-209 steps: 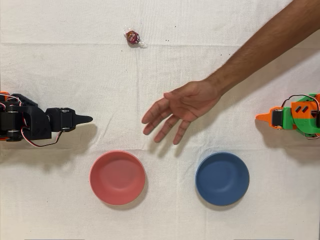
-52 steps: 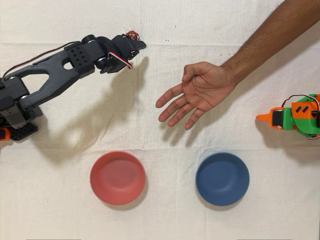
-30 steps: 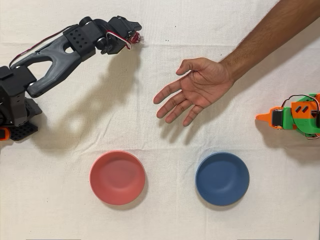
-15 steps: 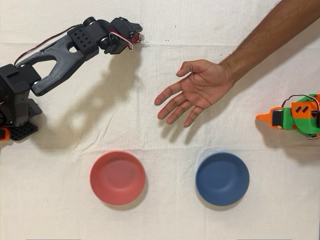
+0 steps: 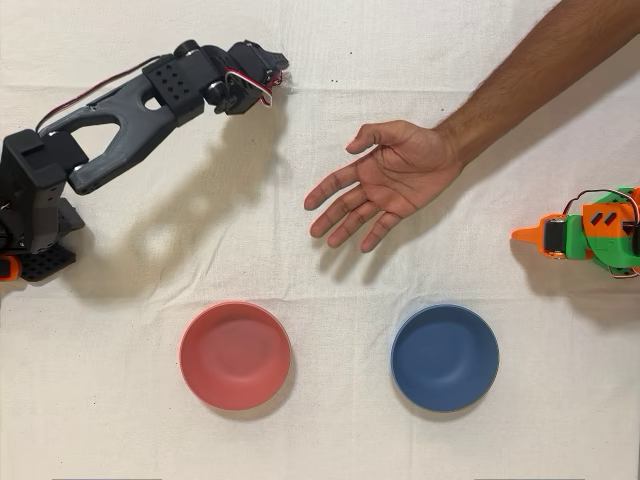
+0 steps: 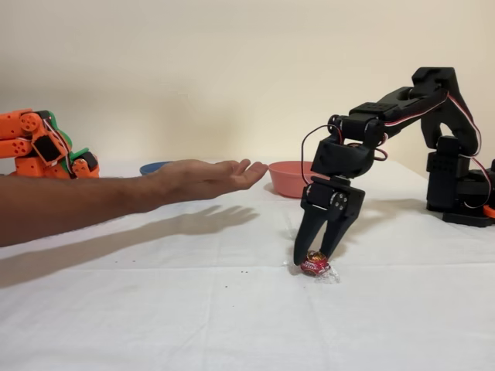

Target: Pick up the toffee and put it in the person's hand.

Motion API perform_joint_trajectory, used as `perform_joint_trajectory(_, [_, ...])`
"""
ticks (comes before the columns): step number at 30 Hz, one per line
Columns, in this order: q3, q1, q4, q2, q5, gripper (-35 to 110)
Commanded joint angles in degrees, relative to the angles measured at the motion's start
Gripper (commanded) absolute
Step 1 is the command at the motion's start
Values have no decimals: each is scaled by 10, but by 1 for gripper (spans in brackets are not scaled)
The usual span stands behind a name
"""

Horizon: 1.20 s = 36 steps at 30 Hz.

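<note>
The toffee (image 6: 314, 264), a small dark-red candy in clear wrapper, lies on the white cloth. In the overhead view just a bit of the toffee's wrapper (image 5: 284, 85) pokes out past the black arm's wrist. My gripper (image 6: 313, 258) points straight down with a finger pressed to each side of the candy, shut on it at table level. The gripper (image 5: 272, 74) sits at the top of the overhead view, left of centre. The person's hand (image 5: 385, 180) hovers open, palm up, well to the right of it; in the fixed view the hand (image 6: 203, 178) is held above the cloth, left of the gripper.
A red bowl (image 5: 235, 355) and a blue bowl (image 5: 444, 357) stand near the bottom edge of the overhead view. The idle orange arm (image 5: 590, 235) rests at the right edge. The person's forearm (image 5: 530, 75) crosses the top right corner.
From rest, the black arm reached to the toffee, lowered over it and closed; in the last second it shifted slightly right. The hand rose a little and stays open.
</note>
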<state>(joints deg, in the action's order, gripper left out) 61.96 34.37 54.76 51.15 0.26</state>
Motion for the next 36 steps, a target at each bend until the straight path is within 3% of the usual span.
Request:
perform_joint_trajectory(1, [-38, -1, -7, 25, -5, 23])
perform_joint_trajectory(36, [-11, 33, -9, 43, 9, 19])
